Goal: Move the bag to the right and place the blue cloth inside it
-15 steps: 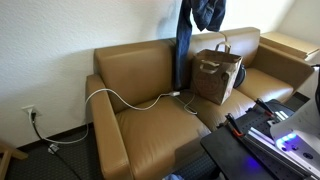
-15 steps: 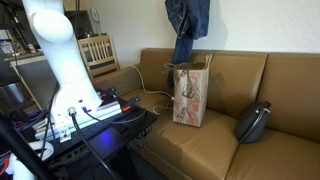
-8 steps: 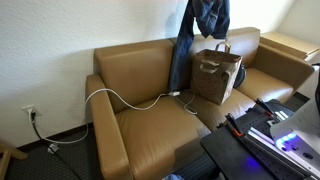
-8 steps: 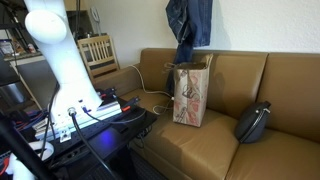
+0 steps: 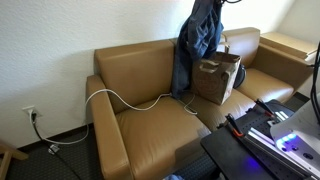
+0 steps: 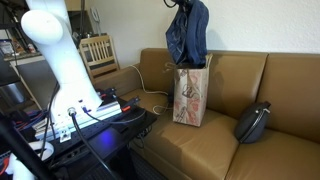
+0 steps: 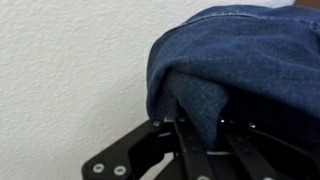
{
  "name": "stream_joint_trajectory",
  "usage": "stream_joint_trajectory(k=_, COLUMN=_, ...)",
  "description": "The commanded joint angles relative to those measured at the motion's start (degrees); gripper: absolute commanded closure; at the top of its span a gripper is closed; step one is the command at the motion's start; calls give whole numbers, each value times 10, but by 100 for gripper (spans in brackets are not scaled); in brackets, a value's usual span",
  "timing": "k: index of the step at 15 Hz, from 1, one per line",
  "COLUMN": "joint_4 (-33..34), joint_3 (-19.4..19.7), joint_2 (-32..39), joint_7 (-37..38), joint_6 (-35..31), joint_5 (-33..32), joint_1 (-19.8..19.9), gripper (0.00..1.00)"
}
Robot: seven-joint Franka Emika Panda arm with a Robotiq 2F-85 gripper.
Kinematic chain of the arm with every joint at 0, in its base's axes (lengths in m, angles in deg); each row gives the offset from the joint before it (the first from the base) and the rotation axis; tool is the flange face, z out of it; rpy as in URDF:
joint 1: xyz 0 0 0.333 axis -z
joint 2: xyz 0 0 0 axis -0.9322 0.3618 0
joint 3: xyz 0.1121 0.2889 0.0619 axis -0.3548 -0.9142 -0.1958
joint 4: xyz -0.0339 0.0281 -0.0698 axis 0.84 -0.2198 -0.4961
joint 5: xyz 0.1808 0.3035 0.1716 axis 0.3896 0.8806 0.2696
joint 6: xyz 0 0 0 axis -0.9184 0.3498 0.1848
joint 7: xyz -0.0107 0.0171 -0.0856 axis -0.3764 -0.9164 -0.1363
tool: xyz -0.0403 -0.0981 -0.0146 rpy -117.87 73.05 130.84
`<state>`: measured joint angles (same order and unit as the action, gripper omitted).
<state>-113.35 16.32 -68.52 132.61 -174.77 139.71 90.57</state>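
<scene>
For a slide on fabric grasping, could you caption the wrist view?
Denim-blue cloth pinched between the fingers and bunched over them, against a white textured wall.

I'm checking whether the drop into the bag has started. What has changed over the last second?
The blue cloth has come down: its bulk, earlier partly above the frame, now hangs bunched just over the bag. The gripper stays shut on it; nothing was let go. The bag, the white cable and the dark case have not moved.
</scene>
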Motion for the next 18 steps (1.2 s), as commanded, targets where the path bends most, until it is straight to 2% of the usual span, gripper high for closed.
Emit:
stream_joint_trajectory(k=1, joint_4=-85, joint_3=24, joint_2=-17, joint_7=-81, joint_6=66, joint_5=88, joint_1=18, gripper=96)
stream_joint_trajectory(k=3, joint_4=-114, joint_3=35, joint_2=-15, joint_7=-106, joint_6=78, joint_5=107, joint_1=18, gripper=96)
stream_joint_trajectory(k=4, joint_4=-125, joint_3=98, joint_2=-15, joint_7=-97, joint_6=86, joint_5=104, joint_1=-40, gripper=96)
stream_joint_trajectory(k=6, joint_4=-133, joint_3=126, joint_2=-7, joint_7=-97, joint_6=91, joint_5=98, joint_1=-57, gripper=96)
stream_joint_trajectory(k=9, joint_4=-114, joint_3=170, joint_2=32, joint_7=-124, joint_6=58, joint_5=104, joint_1=-86, gripper=96)
stream_joint_trajectory(k=13, joint_4=-97, joint_3=186, joint_2=122, joint_7=-69, joint_6=44, joint_5=35, joint_1=-97, gripper=96)
stream_joint_trajectory(k=18, joint_4=-64, joint_3=171, joint_2=243, joint_7=54, joint_6=30, joint_5=-99, joint_1=-86, gripper=96)
